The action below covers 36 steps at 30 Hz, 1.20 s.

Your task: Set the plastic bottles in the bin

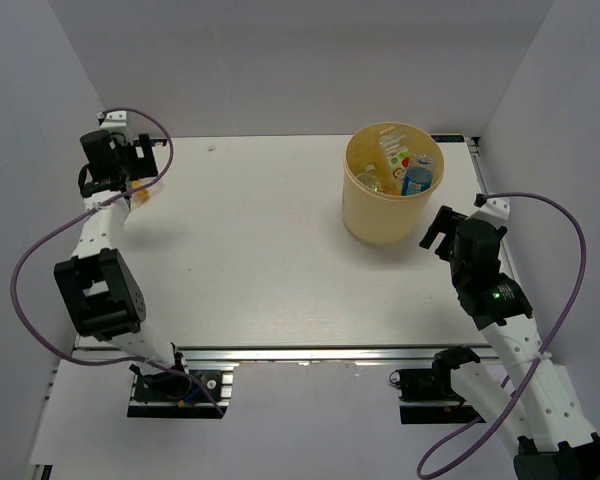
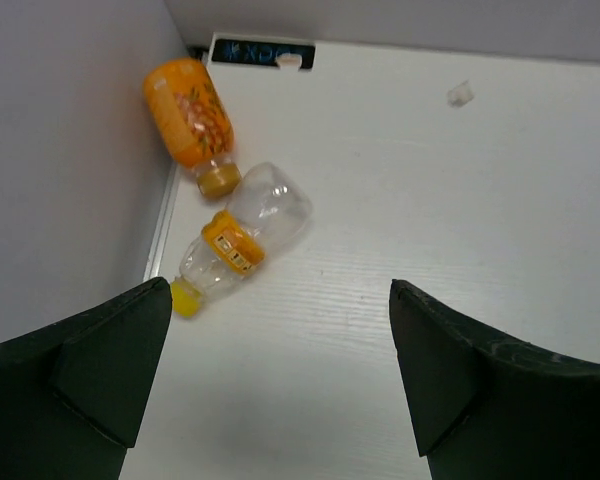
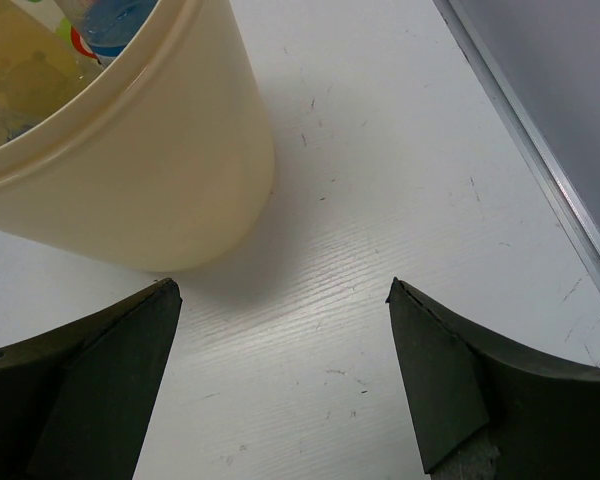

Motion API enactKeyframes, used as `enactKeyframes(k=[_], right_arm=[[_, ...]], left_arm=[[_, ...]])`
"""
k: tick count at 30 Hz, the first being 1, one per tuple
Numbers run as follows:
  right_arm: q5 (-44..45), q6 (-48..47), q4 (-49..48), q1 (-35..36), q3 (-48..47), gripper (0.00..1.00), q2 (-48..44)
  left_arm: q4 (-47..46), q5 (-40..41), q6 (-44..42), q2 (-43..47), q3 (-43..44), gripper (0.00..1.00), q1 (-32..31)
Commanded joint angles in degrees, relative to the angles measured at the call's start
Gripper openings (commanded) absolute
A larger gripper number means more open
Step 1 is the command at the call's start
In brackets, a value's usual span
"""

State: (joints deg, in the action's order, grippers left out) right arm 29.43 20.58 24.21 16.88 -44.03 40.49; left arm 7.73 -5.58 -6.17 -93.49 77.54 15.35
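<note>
White table, pale grey walls

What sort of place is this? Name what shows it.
Most likely a robotics lab test cell: a white table boxed in by plain walls, left arm and right arm bolted to a metal rail at its near edge.

The big yellow bin stands upright with some bottles inside. An orange bottle and a clear bottle with a yellow cap lie on their sides, close together, by the wall.
</note>
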Motion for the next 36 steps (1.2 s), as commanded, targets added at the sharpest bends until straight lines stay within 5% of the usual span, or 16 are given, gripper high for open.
enactKeyframes(k=[1,16,34,36], right_arm=[[1.42,-0.45,-1.97,-0.19,0.26,0.89,-0.24],[1.95,2.53,2.59,-0.19,-3.07,0.89,-1.55],[5.46,2.71,1.9,-0.19,-4.22,0.89,-3.23],[5.37,2.71,1.46,-0.19,-3.96,0.89,-3.4]], left_arm=[[0.79,-2.5,-4.64,-4.4,2.7,0.98,1.42],[11.17,-6.54,-5.16,-28.66,24.58,0.98,5.48],[12.23,-7.96,-0.34,-35.53,24.69,0.98,5.56],[11.18,-7.6,1.16,-34.74,23.54,0.83,5.56]])
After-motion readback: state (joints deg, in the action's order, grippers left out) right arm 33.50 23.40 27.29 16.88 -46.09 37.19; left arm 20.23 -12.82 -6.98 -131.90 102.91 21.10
